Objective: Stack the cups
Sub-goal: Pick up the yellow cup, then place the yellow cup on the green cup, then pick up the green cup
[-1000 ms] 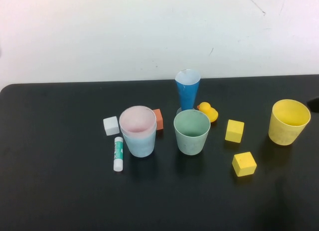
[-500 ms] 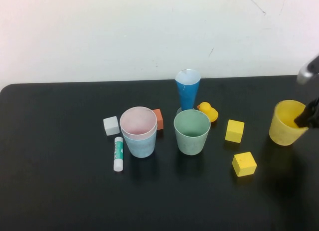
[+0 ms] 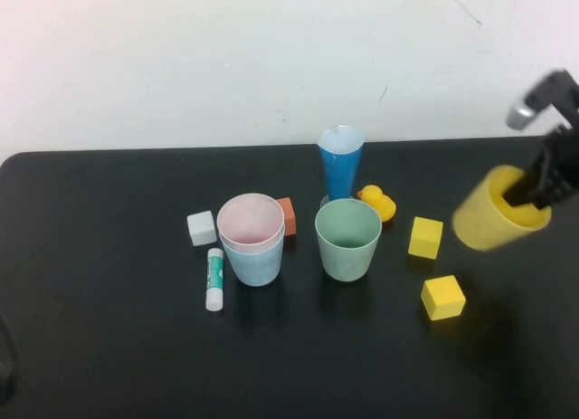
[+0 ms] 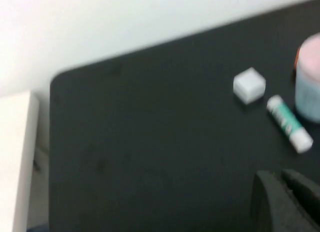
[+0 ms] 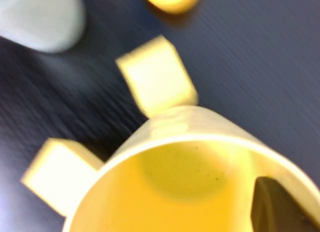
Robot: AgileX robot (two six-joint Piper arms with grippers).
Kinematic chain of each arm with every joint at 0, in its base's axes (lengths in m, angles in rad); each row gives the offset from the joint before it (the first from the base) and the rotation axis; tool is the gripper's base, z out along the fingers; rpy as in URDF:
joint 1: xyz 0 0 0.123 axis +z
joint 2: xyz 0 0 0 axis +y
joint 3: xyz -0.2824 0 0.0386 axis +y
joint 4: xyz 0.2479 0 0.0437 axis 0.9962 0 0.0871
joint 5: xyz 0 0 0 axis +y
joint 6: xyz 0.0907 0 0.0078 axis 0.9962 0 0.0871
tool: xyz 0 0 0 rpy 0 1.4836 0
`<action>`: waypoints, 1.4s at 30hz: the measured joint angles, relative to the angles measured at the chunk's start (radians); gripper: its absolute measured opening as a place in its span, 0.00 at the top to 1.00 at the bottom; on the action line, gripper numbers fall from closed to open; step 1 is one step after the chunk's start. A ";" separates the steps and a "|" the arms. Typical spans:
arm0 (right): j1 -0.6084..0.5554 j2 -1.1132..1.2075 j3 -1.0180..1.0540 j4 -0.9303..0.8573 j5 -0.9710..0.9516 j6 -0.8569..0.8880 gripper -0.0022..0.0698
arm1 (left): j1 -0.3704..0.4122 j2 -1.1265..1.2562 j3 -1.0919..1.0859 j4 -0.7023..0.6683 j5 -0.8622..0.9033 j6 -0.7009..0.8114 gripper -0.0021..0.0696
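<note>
Taking the pale green cup (image 3: 348,239) at the middle of the black worktop (image 3: 109,328) as the landmark: well to its left, the left claw (image 4: 287,202) shows only as a dark shape at the edge of the left wrist view, high over the worktop, and it is closed. A white block (image 3: 201,228) and a glue stick (image 3: 214,279) lie left of the green cup. Just beside the green cup on its left stands the light blue cup (image 3: 255,262) with the pink cup (image 3: 251,219) nested inside. These are short, wide, tapered tumblers. To its right lie 2 yellow blocks (image 3: 425,237). Further right, the yellow cup (image 3: 493,218) hangs tilted above the worktop, its mouth turned toward the right claw (image 3: 534,188), which grips its rim with 1 finger (image 5: 272,207) inside.
</note>
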 joint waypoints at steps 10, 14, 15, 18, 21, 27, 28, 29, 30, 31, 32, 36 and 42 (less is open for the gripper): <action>0.262 -0.043 -0.226 -0.007 0.124 0.041 0.94 | 0.000 0.000 0.163 0.048 -0.117 -0.092 0.97; 0.363 -0.019 -0.275 -0.083 0.075 0.047 0.94 | 0.000 0.000 0.187 0.054 -0.185 -0.119 0.97; 0.374 -0.007 -0.282 -0.098 0.067 0.051 0.94 | 0.000 -0.001 0.187 0.054 -0.193 -0.120 0.97; 0.380 0.030 -0.289 -0.123 0.055 0.058 0.94 | 0.000 -0.009 0.187 0.054 -0.207 -0.145 0.97; 0.380 0.067 -0.289 -0.137 0.057 0.062 0.94 | 0.000 -0.010 0.188 0.054 -0.210 -0.149 0.97; 0.380 0.108 -0.289 -0.146 0.053 0.064 0.81 | 0.000 -0.010 0.188 0.059 -0.211 -0.152 0.97; 0.380 0.110 -0.289 -0.146 0.048 0.064 0.76 | 0.000 -0.010 0.188 0.059 -0.213 -0.152 0.97; 0.380 0.112 -0.289 -0.146 0.041 0.064 0.71 | 0.000 -0.010 0.188 0.059 -0.213 -0.152 0.97; 0.380 0.114 -0.289 -0.146 0.030 0.064 0.66 | 0.000 -0.010 0.189 0.059 -0.215 -0.154 0.97; 0.380 0.115 -0.289 -0.146 0.021 0.064 0.62 | 0.000 -0.010 0.189 0.059 -0.215 -0.154 0.97; 0.380 0.116 -0.289 -0.146 0.006 0.064 0.58 | 0.000 -0.010 0.189 0.059 -0.216 -0.154 0.97; 0.380 0.140 -0.290 -0.144 -0.041 0.064 0.50 | 0.000 -0.010 0.197 0.063 -0.221 -0.154 0.97; 0.380 0.223 -0.290 -0.112 -0.055 0.064 0.49 | 0.000 -0.010 0.208 0.069 -0.237 -0.152 0.97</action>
